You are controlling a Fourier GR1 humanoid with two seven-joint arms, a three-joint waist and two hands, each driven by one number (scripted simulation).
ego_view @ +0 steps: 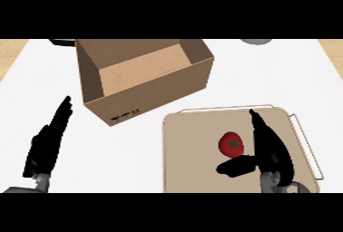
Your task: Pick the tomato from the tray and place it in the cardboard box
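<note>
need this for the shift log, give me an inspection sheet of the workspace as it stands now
Surface: white counter, with wood showing at the far left and right corners.
Job's things: red tomato lying on the beige tray; open cardboard box to the tray's far left, nothing seen inside it.
Clutter: a dark object and a grey round object cut off at the far edge; cannot tell what they are.
Hands: right hand over the tray, fingers straight, thumb beside the tomato, not curled round it; left hand open at the left, resting.
Cables: nothing seen.
Surroundings: nothing seen beyond the counter.
</note>
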